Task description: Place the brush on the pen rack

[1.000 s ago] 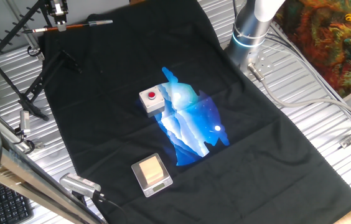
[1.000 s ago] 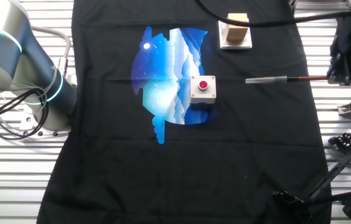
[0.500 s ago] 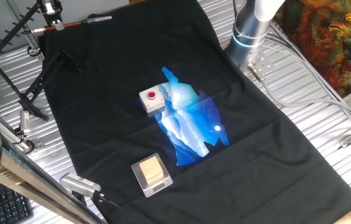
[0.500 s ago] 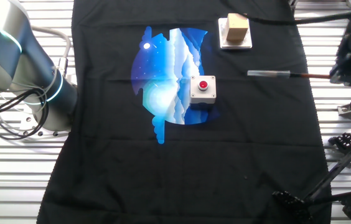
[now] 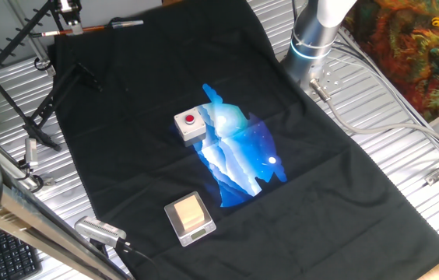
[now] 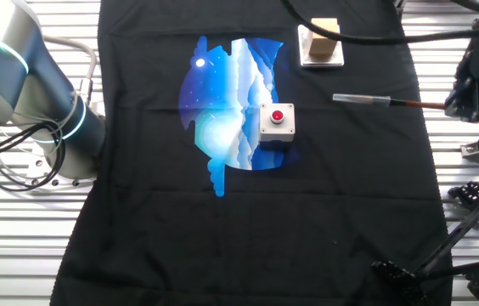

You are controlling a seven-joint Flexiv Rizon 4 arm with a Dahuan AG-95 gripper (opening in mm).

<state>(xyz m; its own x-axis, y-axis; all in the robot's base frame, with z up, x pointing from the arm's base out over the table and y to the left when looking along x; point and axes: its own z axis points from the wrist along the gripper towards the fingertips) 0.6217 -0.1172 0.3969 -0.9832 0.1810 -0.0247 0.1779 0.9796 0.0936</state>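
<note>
The brush [image 5: 91, 29] is held level in the air at the far left corner, reddish-brown handle in the gripper and pale end pointing over the black cloth. My gripper [image 5: 68, 23] is shut on its handle; most of the gripper is cut off by the top edge. In the other fixed view the brush [image 6: 392, 102] sticks out leftward from the gripper [image 6: 460, 104] at the right edge. The pen rack [image 5: 17, 37] is a black toothed bar on splayed legs, just below and left of the gripper. Its legs show at the lower right in the other view [image 6: 469, 223].
A white box with a red button [image 5: 190, 124] sits mid-cloth on a blue print. A wooden block on a small scale [image 5: 189, 216] is near the front. The arm's base [image 5: 317, 31] stands at the back right, with cables beside it. A keyboard [image 5: 1, 249] lies front left.
The gripper has moved slightly with the brush in it, and the brush has shifted a little; the grip is unchanged. Nothing else has moved.
</note>
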